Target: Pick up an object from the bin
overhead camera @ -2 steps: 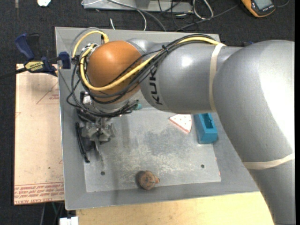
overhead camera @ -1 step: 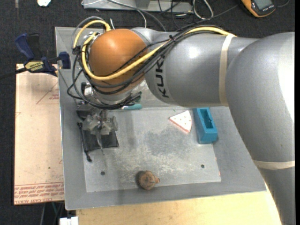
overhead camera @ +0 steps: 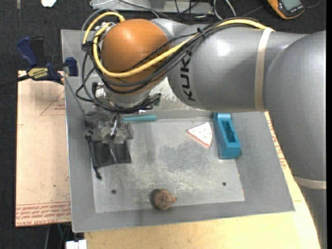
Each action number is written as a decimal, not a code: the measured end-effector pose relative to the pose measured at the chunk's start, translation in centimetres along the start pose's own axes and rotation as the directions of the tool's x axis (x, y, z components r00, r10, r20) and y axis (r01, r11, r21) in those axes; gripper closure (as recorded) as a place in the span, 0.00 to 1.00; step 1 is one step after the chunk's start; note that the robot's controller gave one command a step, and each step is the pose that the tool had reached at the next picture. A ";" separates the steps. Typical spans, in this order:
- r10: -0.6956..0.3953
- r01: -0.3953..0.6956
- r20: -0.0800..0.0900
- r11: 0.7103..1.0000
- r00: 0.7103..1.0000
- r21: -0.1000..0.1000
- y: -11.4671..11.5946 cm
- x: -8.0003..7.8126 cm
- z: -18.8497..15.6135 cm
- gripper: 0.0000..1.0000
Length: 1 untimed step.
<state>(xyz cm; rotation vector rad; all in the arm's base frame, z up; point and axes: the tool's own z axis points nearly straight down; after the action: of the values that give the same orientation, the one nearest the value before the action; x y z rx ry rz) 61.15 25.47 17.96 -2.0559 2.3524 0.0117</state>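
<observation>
Gripper (overhead camera: 111,132) is over the black flat piece (overhead camera: 110,153) at 9 o'clock of the bin (overhead camera: 171,162); open or closed, can't tell. Risk: the piece lies flat, so a grasp may skid off or clip the near wall.

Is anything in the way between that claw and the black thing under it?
Nothing visible is. The gripper sits right over the black flat thing at the bin's left. The teal stick lies beside the gripper, not under it; the blue block and brown lump lie far off.

one camera, above the bin (overhead camera: 176,183), angled down, close in
</observation>
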 end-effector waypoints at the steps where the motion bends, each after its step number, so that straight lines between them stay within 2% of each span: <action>1: 0.002 -0.002 0.001 1.000 1.000 -0.002 0.0 0.0 2.0 1.00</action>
<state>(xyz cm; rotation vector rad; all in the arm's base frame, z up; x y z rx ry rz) 61.13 25.55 15.98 -2.0536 2.3553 0.0148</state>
